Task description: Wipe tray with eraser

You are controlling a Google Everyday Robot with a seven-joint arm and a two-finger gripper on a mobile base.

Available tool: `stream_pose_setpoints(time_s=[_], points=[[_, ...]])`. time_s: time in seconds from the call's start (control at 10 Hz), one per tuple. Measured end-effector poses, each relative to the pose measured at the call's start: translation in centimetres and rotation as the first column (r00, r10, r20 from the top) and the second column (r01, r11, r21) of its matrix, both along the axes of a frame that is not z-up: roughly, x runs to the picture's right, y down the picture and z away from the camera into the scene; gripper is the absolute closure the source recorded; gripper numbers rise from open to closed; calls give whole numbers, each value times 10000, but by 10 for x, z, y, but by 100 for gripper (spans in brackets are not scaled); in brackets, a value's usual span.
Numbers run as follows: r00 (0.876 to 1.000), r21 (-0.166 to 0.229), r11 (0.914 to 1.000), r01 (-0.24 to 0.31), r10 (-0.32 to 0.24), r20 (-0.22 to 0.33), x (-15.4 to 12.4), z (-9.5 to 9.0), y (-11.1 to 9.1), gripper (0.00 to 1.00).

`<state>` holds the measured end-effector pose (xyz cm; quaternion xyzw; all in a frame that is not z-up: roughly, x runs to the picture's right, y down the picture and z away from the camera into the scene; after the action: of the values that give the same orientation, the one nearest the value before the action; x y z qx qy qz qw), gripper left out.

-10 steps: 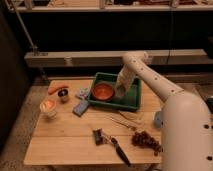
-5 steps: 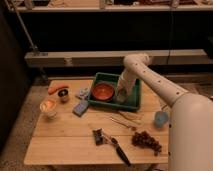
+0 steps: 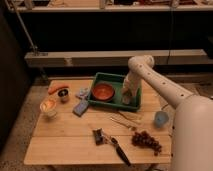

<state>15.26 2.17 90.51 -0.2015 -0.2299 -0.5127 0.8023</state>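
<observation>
The dark-green tray (image 3: 116,79) lies at the back middle of the wooden table, with an orange-red bowl (image 3: 103,92) in its left half. My gripper (image 3: 128,98) is down inside the right half of the tray, next to the bowl, with the white arm (image 3: 150,75) reaching in from the right. Something pale sits at the gripper's tip, and I cannot make out what it is. A blue-grey block (image 3: 81,107), perhaps an eraser, lies on the table left of the tray's front corner.
A carrot (image 3: 57,88), a small dark cup (image 3: 63,95) and a pale cup (image 3: 48,106) stand at the left. A blue cup (image 3: 161,118), grapes (image 3: 146,141), a black-handled tool (image 3: 119,149) and sticks (image 3: 125,120) lie in front of the tray.
The gripper has shifted a little toward the front right inside the tray. Nothing else on the table has moved.
</observation>
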Motion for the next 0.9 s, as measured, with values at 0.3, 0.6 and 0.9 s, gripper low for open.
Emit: stream_pose_setpoints(time_s=[0.3, 0.6, 0.9], points=[[9991, 5, 9998, -173, 173, -400, 16, 7, -3, 100], [9971, 240, 9991, -358, 373, -658, 21, 17, -19, 100], [9969, 476, 9979, -442, 471, -626, 15, 27, -38, 100]])
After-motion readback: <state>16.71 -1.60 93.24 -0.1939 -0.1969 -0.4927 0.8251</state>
